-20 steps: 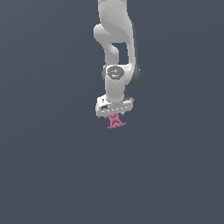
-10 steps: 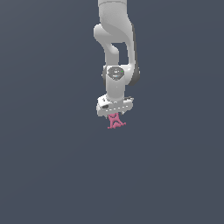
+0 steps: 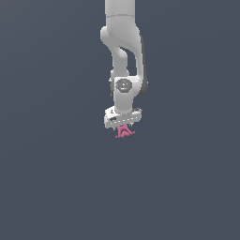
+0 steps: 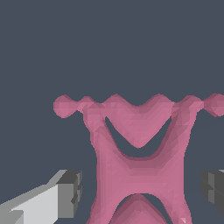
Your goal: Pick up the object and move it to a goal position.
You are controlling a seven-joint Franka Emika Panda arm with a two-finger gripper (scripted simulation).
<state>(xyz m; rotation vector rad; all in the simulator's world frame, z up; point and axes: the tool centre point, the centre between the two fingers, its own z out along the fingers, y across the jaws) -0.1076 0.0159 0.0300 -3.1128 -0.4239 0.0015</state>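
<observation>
Pincer settling over the pink piece

Over the last second the pincer (image 3: 123, 124) came down toward the pink piece; it hangs spread, fingers (image 4: 70, 194) flanking the object (image 3: 125, 132) on the table (image 3: 56, 178), apparently untouched: closing comes next.

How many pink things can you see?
1. The only pink piece sits right under the white gripper, between its fingers, which stand apart from it on either side. Nothing else pink shows on the grey ground, though the arm could hide a little.
</observation>
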